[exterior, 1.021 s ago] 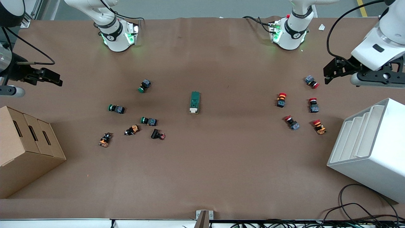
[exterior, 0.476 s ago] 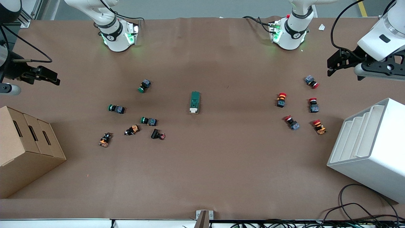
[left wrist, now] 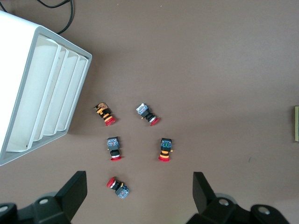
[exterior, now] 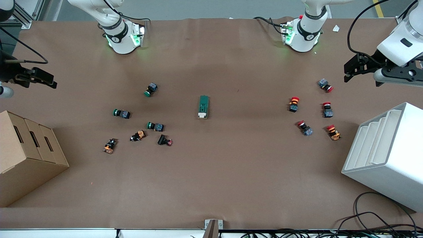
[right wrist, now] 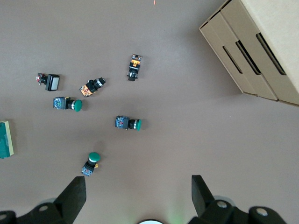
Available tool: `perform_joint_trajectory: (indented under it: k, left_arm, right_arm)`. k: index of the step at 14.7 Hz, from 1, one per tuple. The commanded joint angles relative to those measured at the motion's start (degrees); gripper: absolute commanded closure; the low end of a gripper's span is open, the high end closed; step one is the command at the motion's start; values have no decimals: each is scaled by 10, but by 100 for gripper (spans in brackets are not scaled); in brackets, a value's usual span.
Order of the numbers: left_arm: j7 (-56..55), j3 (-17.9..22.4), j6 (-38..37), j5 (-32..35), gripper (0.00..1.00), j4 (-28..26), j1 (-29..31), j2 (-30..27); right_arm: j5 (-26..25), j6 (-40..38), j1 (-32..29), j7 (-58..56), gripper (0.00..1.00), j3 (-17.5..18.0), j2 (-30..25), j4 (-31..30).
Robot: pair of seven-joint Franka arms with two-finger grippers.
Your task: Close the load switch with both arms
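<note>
The load switch (exterior: pixel 203 106), a dark-green block with a white lever end toward the front camera, lies alone at the middle of the table. Only its edge shows in the left wrist view (left wrist: pixel 296 123) and in the right wrist view (right wrist: pixel 4 139). My left gripper (exterior: pixel 347 71) hangs open and empty over the left arm's end of the table, above a red push button (left wrist: pixel 117 186); it also shows in its wrist view (left wrist: pixel 139 186). My right gripper (exterior: pixel 49 81) hangs open and empty over the right arm's end, and shows in its wrist view (right wrist: pixel 138 189).
Several red-capped push buttons (exterior: pixel 294 103) lie between the switch and the left arm's end, by a white slotted rack (exterior: pixel 386 155). Green and orange push buttons (exterior: pixel 155 126) lie toward the right arm's end, by a cardboard box (exterior: pixel 26 155). Cables (exterior: pixel 380 221) lie at the front edge.
Both grippers have drawn slightly outward toward their own ends of the table, away from the switch. The switch and the push buttons have not moved.
</note>
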Motion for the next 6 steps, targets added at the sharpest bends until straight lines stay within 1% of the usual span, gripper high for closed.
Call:
perform_joint_trajectory:
  k: [1, 4, 6]
  left_arm:
    - [-6, -1, -4, -10, 0, 15, 6, 7]
    - [-16, -1, -4, -10, 0, 15, 14, 7]
    - [-18, -1, -4, -10, 0, 14, 17, 8]
  right_arm:
    - [-11, -14, -20, -18, 0, 12, -9, 7]
    - [-14, -14, -22, -13, 0, 12, -7, 29]
    - [-13, -42, -27, -14, 0, 12, 0, 57]
